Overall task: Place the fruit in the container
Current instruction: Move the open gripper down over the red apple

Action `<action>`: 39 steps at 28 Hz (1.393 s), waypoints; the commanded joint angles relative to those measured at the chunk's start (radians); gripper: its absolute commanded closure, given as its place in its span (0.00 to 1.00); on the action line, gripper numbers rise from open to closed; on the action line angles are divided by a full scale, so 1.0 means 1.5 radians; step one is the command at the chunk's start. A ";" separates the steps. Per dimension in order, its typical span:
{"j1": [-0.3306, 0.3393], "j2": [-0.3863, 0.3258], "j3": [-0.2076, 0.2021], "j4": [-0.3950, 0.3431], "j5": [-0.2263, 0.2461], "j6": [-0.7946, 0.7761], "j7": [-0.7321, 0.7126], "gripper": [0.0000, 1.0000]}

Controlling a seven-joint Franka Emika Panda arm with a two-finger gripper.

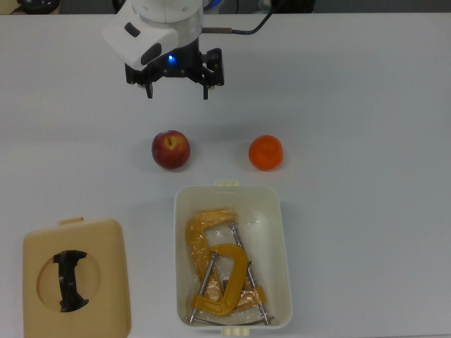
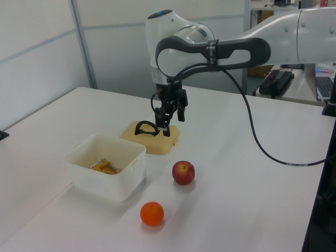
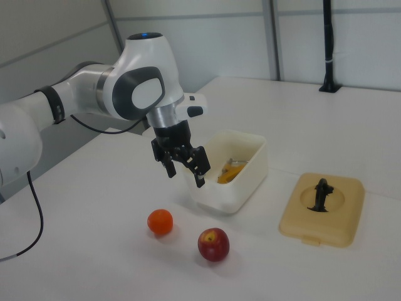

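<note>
Top view: container [image 1: 282, 232] lengthwise vertical.

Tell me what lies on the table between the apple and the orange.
Nothing: the top view shows only bare white table between the apple and the orange.

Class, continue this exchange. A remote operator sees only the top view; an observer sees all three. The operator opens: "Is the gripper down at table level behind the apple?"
Observer: No. The left view shows the gripper hanging in the air, clear of the table.
Operator: Are the container's walls lower than the apple?
Observer: No. From the side, the container looks taller than the apple.
Operator: Does the lid's handle lie flat?
Observer: No. The black handle arches up from the lid.
</note>
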 commanded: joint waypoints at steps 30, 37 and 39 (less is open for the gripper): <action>0.015 0.024 0.007 -0.185 -0.099 0.176 0.046 0.00; 0.015 0.038 0.007 -0.201 -0.115 0.211 0.063 0.00; 0.015 0.043 0.007 -0.201 -0.118 0.212 0.064 0.00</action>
